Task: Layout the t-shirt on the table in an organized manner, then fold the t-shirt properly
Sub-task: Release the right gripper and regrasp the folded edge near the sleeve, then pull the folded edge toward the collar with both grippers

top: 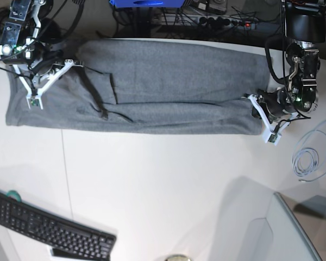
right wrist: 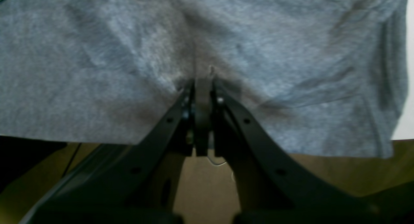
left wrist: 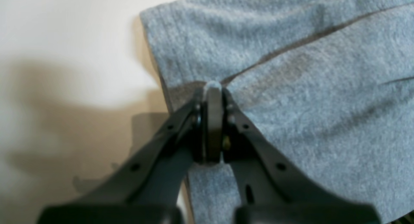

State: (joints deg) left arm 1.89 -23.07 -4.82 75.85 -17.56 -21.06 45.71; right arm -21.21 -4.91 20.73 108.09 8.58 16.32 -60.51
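Base view shows a black keyboard [top: 50,228] at the near left of the white worktop [top: 168,179] and a coiled cable [top: 309,160] at right. The t-shirt [top: 152,87] lies folded in a long band across the far side. Left pincer [left wrist: 213,88] and right pincer [right wrist: 203,81] are each clamped tight on fabric at opposite ends.

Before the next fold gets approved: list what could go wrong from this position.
1. The t-shirt already reaches the table's far edge; in the right wrist view its hem hangs past it, so further pulling may drag it off.
2. Both claws, left claw and right claw, are shut on small pinches of fabric, which may slip out mid-fold.
3. The folded sleeve is rumpled and may crease in.
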